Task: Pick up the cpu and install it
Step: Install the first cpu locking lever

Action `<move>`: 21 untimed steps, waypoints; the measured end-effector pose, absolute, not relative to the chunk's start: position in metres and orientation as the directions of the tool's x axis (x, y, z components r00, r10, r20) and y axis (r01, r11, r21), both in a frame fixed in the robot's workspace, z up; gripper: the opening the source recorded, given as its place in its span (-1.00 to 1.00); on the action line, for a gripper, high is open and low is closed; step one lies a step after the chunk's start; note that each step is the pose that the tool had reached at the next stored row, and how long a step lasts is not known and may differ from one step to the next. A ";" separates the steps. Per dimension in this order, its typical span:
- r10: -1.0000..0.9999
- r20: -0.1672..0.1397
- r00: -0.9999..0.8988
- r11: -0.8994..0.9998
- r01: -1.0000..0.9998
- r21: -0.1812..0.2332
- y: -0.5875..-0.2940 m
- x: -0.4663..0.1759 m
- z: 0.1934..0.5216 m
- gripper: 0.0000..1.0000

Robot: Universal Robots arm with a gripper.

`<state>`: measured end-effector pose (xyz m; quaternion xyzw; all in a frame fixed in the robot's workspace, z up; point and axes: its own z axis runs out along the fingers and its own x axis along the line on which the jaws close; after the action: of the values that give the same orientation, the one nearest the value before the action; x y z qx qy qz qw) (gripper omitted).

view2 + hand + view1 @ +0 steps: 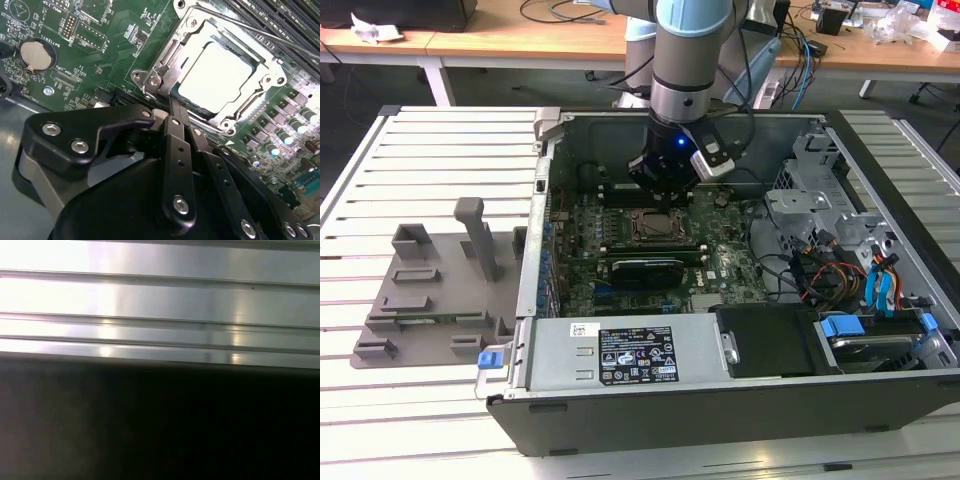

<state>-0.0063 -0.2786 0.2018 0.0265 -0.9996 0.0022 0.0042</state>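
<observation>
I am holding the gripper [170,107] just above the motherboard [100,45], its fingers looking pinched together on nothing, while the cpu [216,72] is sitting flat inside the socket frame [165,65], directly beyond the fingertips and already seated.

Open computer case [880,180], grey holder tray [430,300] (beside it)

tool [172,107] fingertips in view, cpu [216,70] near corner covered by tool
</observation>
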 end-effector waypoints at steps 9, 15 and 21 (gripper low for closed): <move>-0.055 0.007 -0.998 0.998 -0.055 0.020 -0.278 -0.005 0.206 -0.79; -0.055 0.005 -0.998 0.998 -0.055 0.020 -0.294 -0.005 0.208 -0.79; -0.055 0.005 -0.998 0.998 -0.055 0.014 -0.306 -0.005 0.218 -0.79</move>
<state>-0.0053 -0.3063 0.2184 0.0275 -0.9996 -0.0068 0.0028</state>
